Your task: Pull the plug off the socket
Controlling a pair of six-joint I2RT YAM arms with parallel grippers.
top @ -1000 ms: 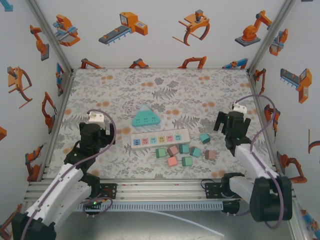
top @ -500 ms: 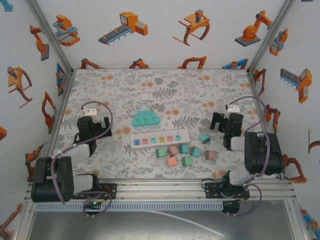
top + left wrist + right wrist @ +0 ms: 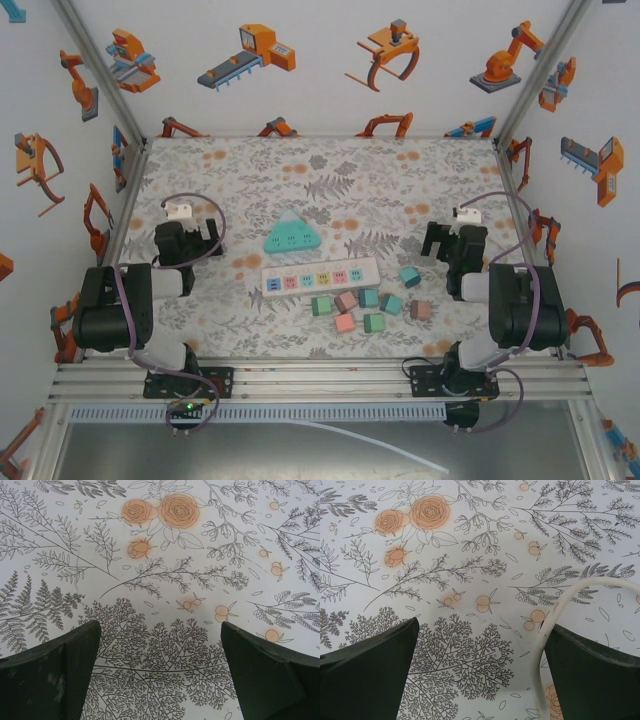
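Twice over, found jaws spread wide and empty: left gripper (image 3: 186,243) at centre left, right gripper (image 3: 455,245) at centre right. Located the white socket strip (image 3: 320,278) at frame centre, with pastel plug cubes (image 3: 365,305) scattered just below it; could not pick out a seated one. Judged such a plug light, rigid, smooth-sided and tight in its socket: best pinched across opposite flat sides, with the strip braced. Noted open tabletop (image 3: 400,180) toward the top of the frame, and walls (image 3: 100,150) near both grippers.
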